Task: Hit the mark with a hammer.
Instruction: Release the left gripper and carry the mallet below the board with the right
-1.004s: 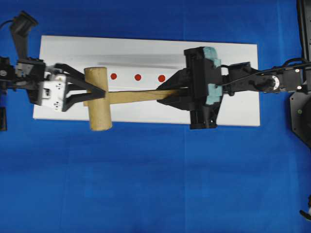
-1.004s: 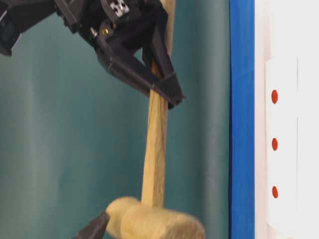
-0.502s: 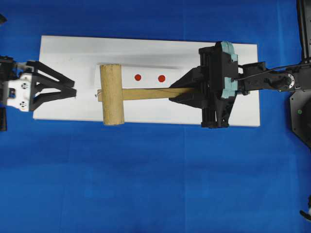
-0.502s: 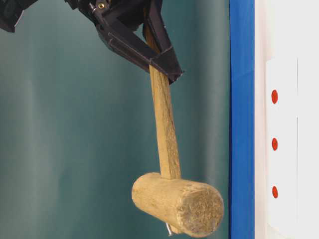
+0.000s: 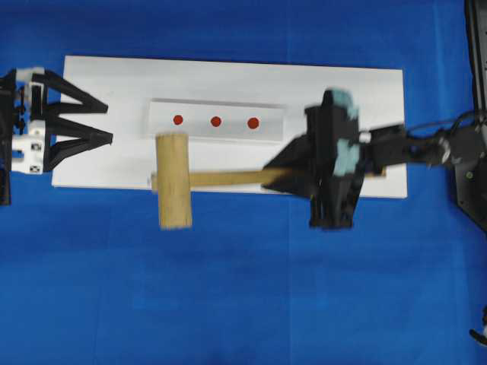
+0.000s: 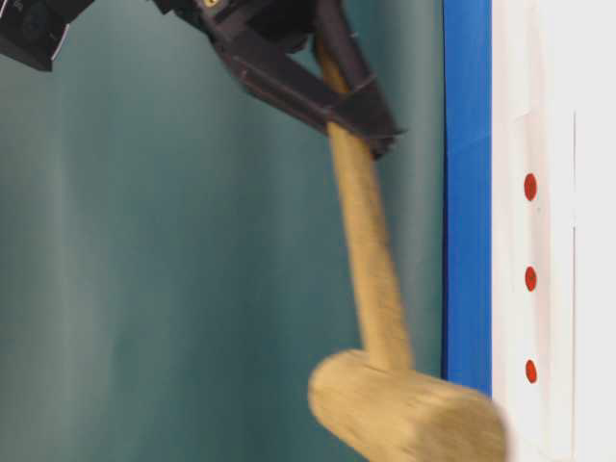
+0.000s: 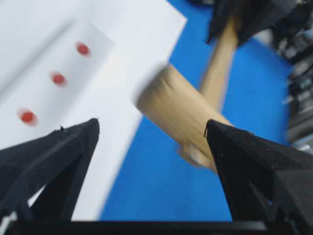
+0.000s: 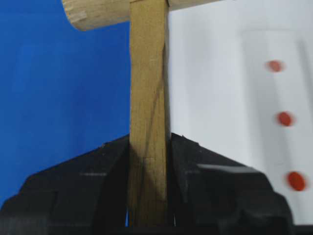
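Observation:
The hammer (image 5: 173, 181) is a light wooden mallet, blurred by motion. My right gripper (image 5: 272, 176) is shut on its handle (image 8: 149, 88), with the jaws pressed against both sides. The head (image 6: 404, 414) hangs over the board's front edge, in front of the left red dot. The mark (image 5: 216, 121) is the centre one of three red dots on a white strip (image 5: 198, 131) and is uncovered. It also shows in the wrist views as the mark (image 7: 58, 78) (image 8: 284, 118). My left gripper (image 5: 109, 123) stands open and empty at the board's left end, apart from the head (image 7: 176, 110).
A white board (image 5: 228, 80) carries the strip and lies on a blue cloth (image 5: 228, 289). The right arm's black base (image 5: 472, 182) stands at the right edge.
The right gripper has swung the hammer toward the board's front edge, uncovering the left dot. The left gripper has pulled back to the left, staying open.

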`<control>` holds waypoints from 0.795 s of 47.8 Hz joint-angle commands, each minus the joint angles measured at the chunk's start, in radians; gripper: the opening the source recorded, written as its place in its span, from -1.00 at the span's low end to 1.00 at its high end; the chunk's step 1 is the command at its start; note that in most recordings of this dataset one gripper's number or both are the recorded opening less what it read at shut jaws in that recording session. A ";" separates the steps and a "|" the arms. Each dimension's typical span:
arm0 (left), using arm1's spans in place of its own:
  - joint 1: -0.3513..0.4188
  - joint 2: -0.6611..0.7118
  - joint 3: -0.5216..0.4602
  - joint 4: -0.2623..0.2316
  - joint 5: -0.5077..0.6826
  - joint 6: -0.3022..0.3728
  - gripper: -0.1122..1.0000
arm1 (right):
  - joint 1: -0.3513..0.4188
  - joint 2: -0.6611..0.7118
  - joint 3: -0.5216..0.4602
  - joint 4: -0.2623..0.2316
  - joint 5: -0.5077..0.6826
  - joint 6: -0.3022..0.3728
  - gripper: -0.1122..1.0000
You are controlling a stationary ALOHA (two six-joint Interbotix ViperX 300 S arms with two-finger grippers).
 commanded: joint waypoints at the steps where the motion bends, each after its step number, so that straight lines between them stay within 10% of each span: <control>1: 0.015 -0.003 -0.012 0.003 -0.003 0.104 0.78 | 0.054 0.009 -0.043 0.031 -0.055 0.005 -0.65; 16: 0.031 -0.003 -0.011 0.005 -0.006 0.463 0.78 | 0.221 0.118 -0.094 0.158 -0.201 0.009 -0.65; 38: 0.048 -0.003 -0.011 0.000 -0.005 0.486 0.78 | 0.265 0.250 -0.161 0.199 -0.209 0.009 -0.65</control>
